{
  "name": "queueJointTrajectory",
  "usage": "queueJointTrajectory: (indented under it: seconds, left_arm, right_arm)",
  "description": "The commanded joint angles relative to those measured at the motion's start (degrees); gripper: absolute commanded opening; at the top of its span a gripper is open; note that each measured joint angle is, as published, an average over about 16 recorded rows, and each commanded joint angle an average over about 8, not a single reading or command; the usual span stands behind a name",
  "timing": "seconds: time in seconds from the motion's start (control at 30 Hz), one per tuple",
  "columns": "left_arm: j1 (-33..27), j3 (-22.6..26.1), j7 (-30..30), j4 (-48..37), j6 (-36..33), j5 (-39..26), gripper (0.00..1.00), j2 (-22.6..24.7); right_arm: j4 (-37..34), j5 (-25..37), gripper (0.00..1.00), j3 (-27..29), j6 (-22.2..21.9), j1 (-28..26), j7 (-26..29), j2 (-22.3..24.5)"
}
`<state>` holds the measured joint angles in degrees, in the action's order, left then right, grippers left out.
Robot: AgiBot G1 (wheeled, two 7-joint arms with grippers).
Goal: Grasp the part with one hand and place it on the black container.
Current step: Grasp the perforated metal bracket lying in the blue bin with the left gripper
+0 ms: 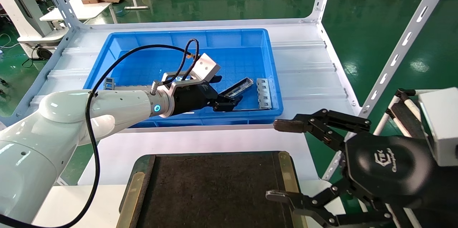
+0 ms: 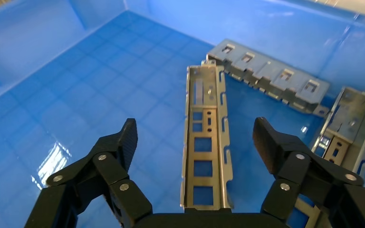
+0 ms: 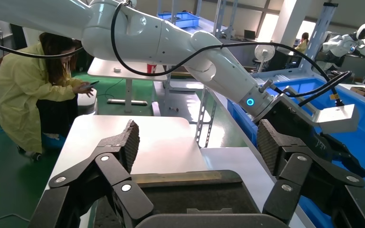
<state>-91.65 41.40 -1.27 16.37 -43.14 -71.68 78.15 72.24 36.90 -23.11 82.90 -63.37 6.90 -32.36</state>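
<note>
Left gripper (image 2: pixel 193 142) spread over the part (image 2: pixel 206 137) in the blue bin (image 1: pixel 114 45).

The part lies flat on the bin floor, open side up, between the left gripper's two fingers (image 2: pixel 123 140), neither of which touches it. A slotted plate (image 2: pixel 271 76) lies just beyond the part's far end, and another channel piece (image 2: pixel 354 126) rests by the bin wall beside it. The black container (image 1: pixel 211 192) sits on the table in front of the bin, bare. The right gripper (image 1: pixel 282 160) hangs spread wide beside the container's right brass strip (image 1: pixel 288 174), holding nothing.

Shiny sheet-metal part (image 2: pixel 206 142), glossy plastic bin (image 1: pixel 150 42)
</note>
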Motion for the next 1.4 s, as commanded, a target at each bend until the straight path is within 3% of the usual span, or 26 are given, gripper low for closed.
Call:
queueJointTrajectory:
  seconds: [0.03, 1.1, 1.4]
  left_arm:
    - [0.13, 0.83, 0.18, 0.04, 0.47, 0.49, 0.0, -0.03]
    - [0.11, 5.29, -1.4, -1.02, 1.71, 10.71, 0.0, -0.5]
    - [-1.57, 2.89, -4.17, -0.37, -4.72, 16.16, 0.0, -2.51]
  right_arm:
    - [0.0, 0.0, 0.0, 0.0, 0.0, 0.0, 0.0, 0.0]
    - [0.0, -0.01, 0.0, -0.01, 0.0, 0.0, 0.0, 0.0]
    - [0.0, -0.01, 0.0, -0.01, 0.0, 0.0, -0.01, 0.0]
